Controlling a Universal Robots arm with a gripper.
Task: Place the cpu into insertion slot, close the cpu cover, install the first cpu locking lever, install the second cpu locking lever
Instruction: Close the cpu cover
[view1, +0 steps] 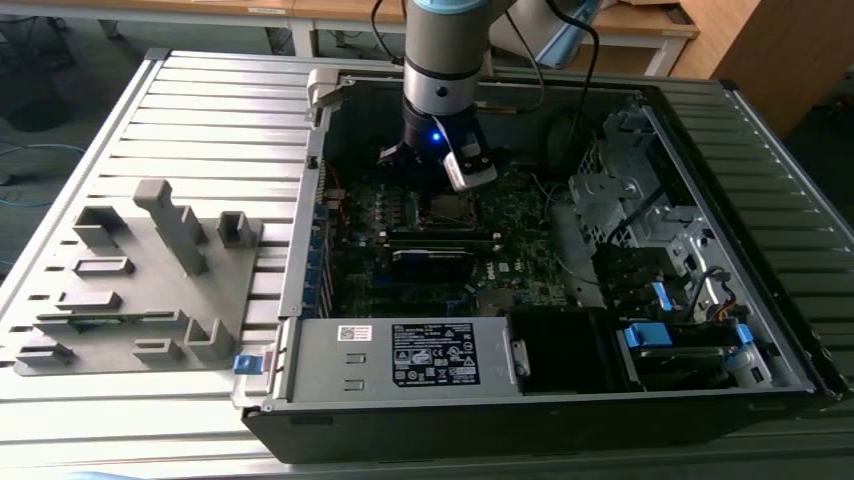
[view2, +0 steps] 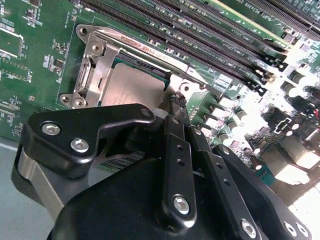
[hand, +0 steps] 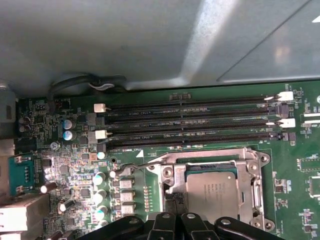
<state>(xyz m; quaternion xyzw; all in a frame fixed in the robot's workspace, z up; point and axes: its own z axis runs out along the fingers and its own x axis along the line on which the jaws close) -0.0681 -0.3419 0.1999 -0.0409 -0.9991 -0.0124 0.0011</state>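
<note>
My gripper (view2: 176, 102) has its jaws drawn close together, with barely a gap, and the tips are down at a corner of the socket. I cannot tell whether they pinch anything there. The cpu (view2: 132, 85) sits in the slot just beside my tips, its grey top showing through the cpu cover (view2: 95, 62), which lies flat over it. In the exterior view I stand in the upper middle, inside the open computer case (view1: 534, 410).
</note>
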